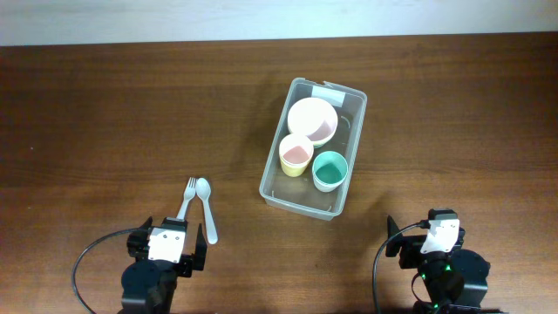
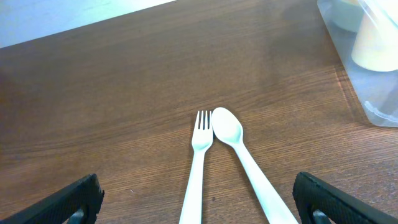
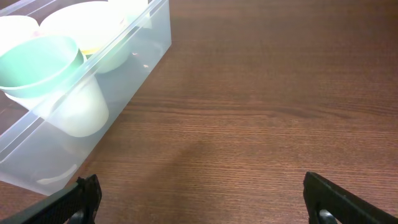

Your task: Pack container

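Note:
The clear container (image 1: 273, 187) lies at the table's middle, its white label at the far end. Inside are a pink bowl (image 1: 312, 121), a yellow cup (image 1: 296, 155) and a green cup (image 1: 330, 171). A white fork (image 1: 187, 199) and a pale spoon (image 1: 207, 206) lie side by side left of it. My left gripper (image 2: 198, 208) is open, its fingers well above the fork (image 2: 199, 158) and spoon (image 2: 244, 155) handles. My right gripper (image 3: 205, 205) is open and empty over bare wood, right of the container (image 3: 37, 158).
The table is dark wood (image 1: 105, 122). A pale wall strip runs along its far edge (image 1: 131, 22). Both arm bases sit at the near edge, left (image 1: 161, 262) and right (image 1: 440, 257).

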Controlling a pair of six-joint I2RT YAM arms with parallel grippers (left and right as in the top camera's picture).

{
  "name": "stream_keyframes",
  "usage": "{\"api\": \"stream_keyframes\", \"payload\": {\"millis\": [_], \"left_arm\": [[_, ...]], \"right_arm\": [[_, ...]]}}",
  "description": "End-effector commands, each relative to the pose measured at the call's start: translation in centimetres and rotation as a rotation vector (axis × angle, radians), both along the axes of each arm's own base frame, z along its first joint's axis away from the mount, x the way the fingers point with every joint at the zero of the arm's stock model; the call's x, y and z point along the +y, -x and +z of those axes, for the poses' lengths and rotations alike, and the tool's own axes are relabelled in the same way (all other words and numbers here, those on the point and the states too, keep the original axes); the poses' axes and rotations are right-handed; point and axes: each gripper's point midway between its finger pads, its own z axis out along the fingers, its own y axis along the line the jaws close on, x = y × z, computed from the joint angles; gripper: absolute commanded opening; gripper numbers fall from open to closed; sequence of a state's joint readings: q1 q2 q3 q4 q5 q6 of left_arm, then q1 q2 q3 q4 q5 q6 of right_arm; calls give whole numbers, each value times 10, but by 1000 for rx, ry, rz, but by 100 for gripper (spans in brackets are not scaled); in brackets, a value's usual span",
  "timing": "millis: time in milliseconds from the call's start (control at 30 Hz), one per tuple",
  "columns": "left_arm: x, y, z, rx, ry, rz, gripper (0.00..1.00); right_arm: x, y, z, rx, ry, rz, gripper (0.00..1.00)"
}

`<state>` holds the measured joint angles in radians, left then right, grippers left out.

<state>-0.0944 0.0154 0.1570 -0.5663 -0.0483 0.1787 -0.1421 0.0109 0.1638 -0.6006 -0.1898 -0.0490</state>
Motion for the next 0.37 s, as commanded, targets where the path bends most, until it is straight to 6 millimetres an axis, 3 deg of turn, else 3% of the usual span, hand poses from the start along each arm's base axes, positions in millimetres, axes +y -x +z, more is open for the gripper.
{"api": "stream_keyframes", "payload": {"millis": [0, 333], "left_arm": [[-2, 0, 0, -8, 16, -8, 100], [-2, 0, 0, -8, 16, -8, 100]], "right_arm": [[3, 0, -2, 0, -9, 14, 99], [3, 0, -2, 0, -9, 14, 99]]}}
